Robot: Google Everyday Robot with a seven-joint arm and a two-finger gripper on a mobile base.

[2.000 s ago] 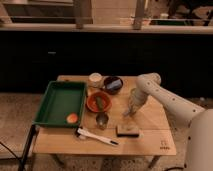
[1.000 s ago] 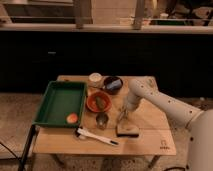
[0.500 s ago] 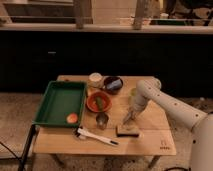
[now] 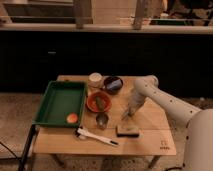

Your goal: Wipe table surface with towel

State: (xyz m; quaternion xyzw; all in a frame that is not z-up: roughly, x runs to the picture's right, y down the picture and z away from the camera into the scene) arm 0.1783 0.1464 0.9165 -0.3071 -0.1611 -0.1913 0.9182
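Observation:
The towel [image 4: 128, 130] is a small beige pad with a dark lower edge, lying on the wooden table [image 4: 150, 120], near the front edge and right of centre. My gripper [image 4: 127, 114] hangs just above and behind the towel, at the end of the white arm [image 4: 160, 100] that reaches in from the right. It appears slightly apart from the towel.
A green tray [image 4: 57, 102] with an orange fruit [image 4: 72, 118] takes up the table's left side. A red bowl [image 4: 98, 102], a dark bowl [image 4: 112, 84], a white cup [image 4: 95, 79] and a metal cup [image 4: 102, 120] stand in the middle. A white utensil [image 4: 97, 136] lies along the front edge.
The gripper came down to the towel about a second ago, then moved slightly back. The towel has stayed in about the same spot.

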